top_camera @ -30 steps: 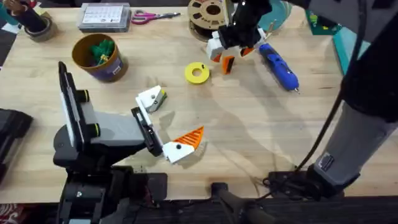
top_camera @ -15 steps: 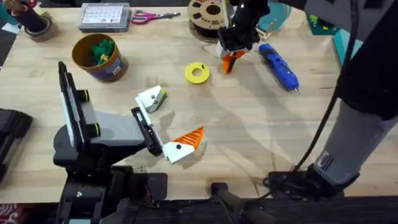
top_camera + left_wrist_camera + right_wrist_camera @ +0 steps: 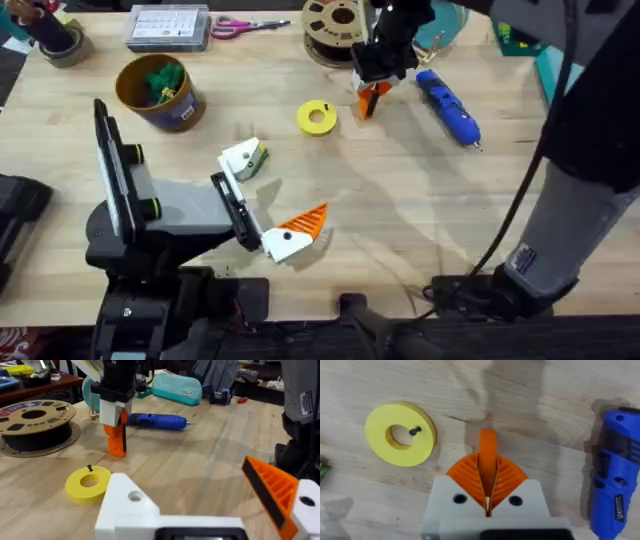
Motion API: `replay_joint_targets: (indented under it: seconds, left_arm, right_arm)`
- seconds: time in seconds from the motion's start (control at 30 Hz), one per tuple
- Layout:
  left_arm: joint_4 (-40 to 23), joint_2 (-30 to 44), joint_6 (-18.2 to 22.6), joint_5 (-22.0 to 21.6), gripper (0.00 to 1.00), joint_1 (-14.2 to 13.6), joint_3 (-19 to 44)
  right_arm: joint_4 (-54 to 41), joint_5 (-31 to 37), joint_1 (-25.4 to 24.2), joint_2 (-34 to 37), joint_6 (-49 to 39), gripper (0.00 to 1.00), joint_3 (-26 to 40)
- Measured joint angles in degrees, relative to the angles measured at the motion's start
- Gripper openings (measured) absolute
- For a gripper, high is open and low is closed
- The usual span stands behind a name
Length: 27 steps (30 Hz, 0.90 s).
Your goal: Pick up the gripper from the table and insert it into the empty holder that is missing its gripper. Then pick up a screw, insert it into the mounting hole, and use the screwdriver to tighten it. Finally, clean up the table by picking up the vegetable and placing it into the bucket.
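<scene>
The small orange gripper [image 3: 368,100] stands upright at the table's far middle, its lower end on the wood, and my right gripper [image 3: 372,88] is shut on it from above. In the right wrist view the ribbed orange pads [image 3: 507,477] press both sides of the gripper [image 3: 487,445]. My left gripper [image 3: 272,195] is open near the front: one side is the bare white holder [image 3: 125,505], the other a white block with an orange wedge [image 3: 272,487]. A black screw [image 3: 415,431] rests on a yellow disc [image 3: 317,117]. The blue screwdriver [image 3: 448,105] lies to the right. The yellow-green vegetable [image 3: 261,156] peeks out beside the holder. The bucket [image 3: 160,92] stands at the left.
A filament spool [image 3: 335,22], scissors [image 3: 240,27], a clear parts box [image 3: 168,27] and a tape roll [image 3: 60,45] line the far edge. A teal pouch [image 3: 177,388] lies beyond the screwdriver. Green leafy pieces sit inside the bucket.
Earlier my right gripper's fingers were spread around the orange gripper; they have since shut on it. The left arm has not moved.
</scene>
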Motion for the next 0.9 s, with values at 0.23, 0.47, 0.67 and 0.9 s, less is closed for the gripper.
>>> replay_joint_targets:
  seconds: [0.23,0.47,0.67,0.9]
  left_arm:
    - [0.00,0.00,0.00,0.00,0.986,0.00,0.00]
    - [0.00,-0.01,0.00,0.00,0.986,0.00,0.00]
    - [0.00,0.00,0.00,0.00,0.986,0.00,0.00]
    - [0.00,-0.01,0.00,0.00,0.986,0.00,0.00]
  right_arm:
    - [-4.36,-0.02,0.00,-0.20,-0.01,0.011,7.44]
    - [-5.44,-0.06,0.00,-5.38,-0.02,0.011,13.11]
    - [-5.15,-2.70,-0.29,-10.63,0.01,0.010,13.82]
    - [-4.04,-10.48,-2.50,-11.47,0.03,0.010,13.82]
